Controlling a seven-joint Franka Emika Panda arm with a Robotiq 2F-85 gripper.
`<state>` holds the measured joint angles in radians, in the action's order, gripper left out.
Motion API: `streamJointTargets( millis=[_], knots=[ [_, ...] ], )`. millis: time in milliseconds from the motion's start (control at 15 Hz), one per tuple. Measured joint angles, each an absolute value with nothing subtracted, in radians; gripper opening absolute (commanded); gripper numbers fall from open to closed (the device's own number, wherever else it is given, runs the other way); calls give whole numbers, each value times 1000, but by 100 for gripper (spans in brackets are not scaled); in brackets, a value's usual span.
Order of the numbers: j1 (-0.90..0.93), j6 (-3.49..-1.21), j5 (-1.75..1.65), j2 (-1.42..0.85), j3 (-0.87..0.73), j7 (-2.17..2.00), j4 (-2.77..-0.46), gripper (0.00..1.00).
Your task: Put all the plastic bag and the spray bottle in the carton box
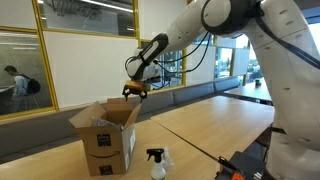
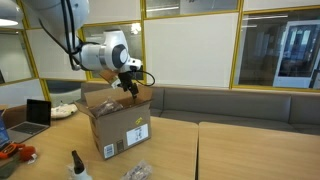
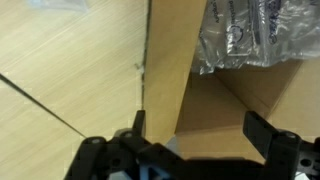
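The carton box (image 1: 105, 135) stands open on the wooden table, seen in both exterior views (image 2: 118, 128). My gripper (image 1: 134, 91) hovers just above the box's open top (image 2: 130, 84). In the wrist view the gripper (image 3: 195, 125) is open and empty, its fingers over the box's flap and inside wall. A crinkled clear plastic bag (image 3: 250, 30) lies inside the box. Another plastic bag (image 2: 137, 172) lies on the table in front of the box. The spray bottle (image 1: 156, 163) stands on the table next to the box, also visible in an exterior view (image 2: 77, 166).
A laptop (image 2: 38, 113) and a pale object (image 2: 62, 111) sit on the table's far side. An orange and black tool (image 2: 12, 155) lies at the table's edge. A cushioned bench (image 2: 230, 103) and glass walls run behind the tables. A gap (image 2: 197, 150) divides two tables.
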<state>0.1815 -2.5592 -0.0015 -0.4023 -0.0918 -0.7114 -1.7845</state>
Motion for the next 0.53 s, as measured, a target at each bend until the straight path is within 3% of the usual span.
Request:
streamJointTargets(
  millis=[533],
  knots=[
    [128,-2363,-265,-19,-158,-802,-2054,100]
  ],
)
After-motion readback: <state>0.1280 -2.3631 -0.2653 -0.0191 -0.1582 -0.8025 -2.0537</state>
